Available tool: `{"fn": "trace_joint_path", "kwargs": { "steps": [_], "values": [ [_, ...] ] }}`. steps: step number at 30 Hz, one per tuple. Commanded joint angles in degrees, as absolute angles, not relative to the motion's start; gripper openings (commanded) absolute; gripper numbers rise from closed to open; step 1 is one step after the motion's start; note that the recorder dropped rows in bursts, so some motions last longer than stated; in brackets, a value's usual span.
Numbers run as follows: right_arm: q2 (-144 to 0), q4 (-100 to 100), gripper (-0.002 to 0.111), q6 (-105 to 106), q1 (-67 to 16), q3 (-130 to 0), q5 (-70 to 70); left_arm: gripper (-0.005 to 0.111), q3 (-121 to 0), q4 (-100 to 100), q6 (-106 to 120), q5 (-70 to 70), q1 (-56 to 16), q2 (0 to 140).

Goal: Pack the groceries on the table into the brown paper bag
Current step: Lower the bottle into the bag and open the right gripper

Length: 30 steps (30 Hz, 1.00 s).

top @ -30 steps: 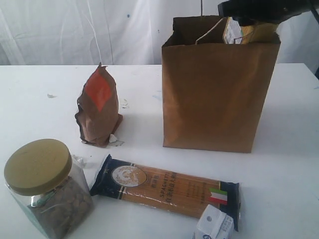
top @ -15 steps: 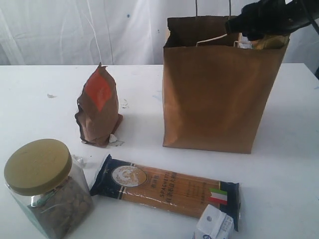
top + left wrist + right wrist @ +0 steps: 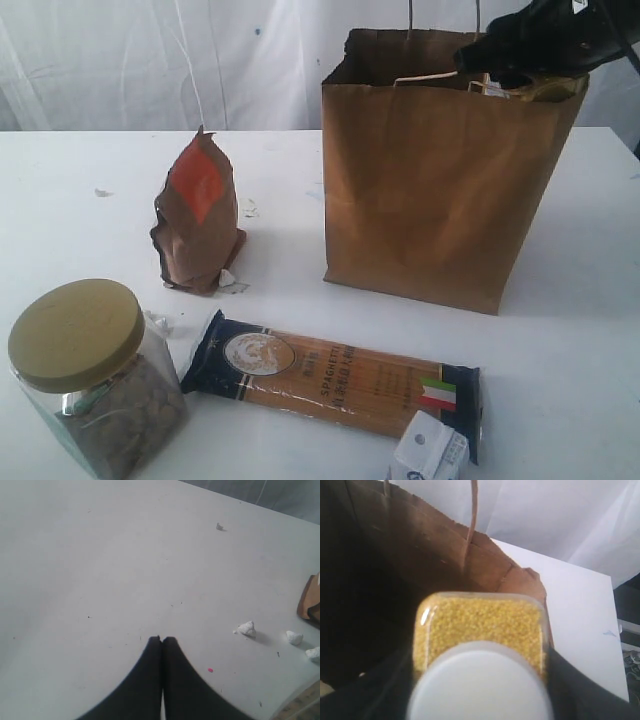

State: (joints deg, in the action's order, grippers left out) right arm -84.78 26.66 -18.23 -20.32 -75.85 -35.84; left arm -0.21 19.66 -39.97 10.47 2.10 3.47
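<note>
Four groceries out on the table, none yet bagged. Nearest: small white carton at the front edge, touching the blue end of the long spaghetti pack. Pack laid flat and crosswise, probably too long to stand.

To the left, upright clear jar of dark contents under a wide yellowish lid. Further back, brown orange-labelled pouch, crumpled but standing on its own base, white crumbs at its foot.

Behind and to the right, brown paper bag, upright and slightly askew, mouth wide open for loading from above. At its far right corner, right gripper clasped around the yellow-grain bottle. Cap toward the wrist camera, body partly below the rim, close to the bag's wall. Gripped at a slant, presumably to go straight down and leave floor room for the rest.

Judged to be the lowering step. Risk if let go too early: a tipped bag.

Left gripper pinched tight on nothing, parked low over bare table, out of the way.
</note>
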Motion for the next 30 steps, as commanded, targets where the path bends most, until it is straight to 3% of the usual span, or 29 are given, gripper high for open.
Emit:
{"fn": "trace_joint_path", "kwargs": {
  "steps": [1, 5, 12, 30],
  "values": [
    [-84.0, 28.4, 0.047, -17.8, -20.0, -76.7, -33.3, 0.000, 0.0, 19.7, -40.0, 10.2, 1.9, 3.1],
    [-84.0, 28.4, 0.051, -17.8, -20.0, -76.7, -33.6, 0.000, 0.0, 19.7, -40.0, 10.2, 1.9, 3.1],
    [-84.0, 28.3, 0.074, -17.8, -20.0, -76.7, -33.8, 0.000, 0.0, 19.7, -40.0, 10.2, 1.9, 3.1],
    [-82.0, 27.6, 0.074, -18.2, -20.0, -76.7, -39.0, 0.000, 0.0, 19.7, -40.0, 10.2, 1.9, 3.1]
  ]
}}
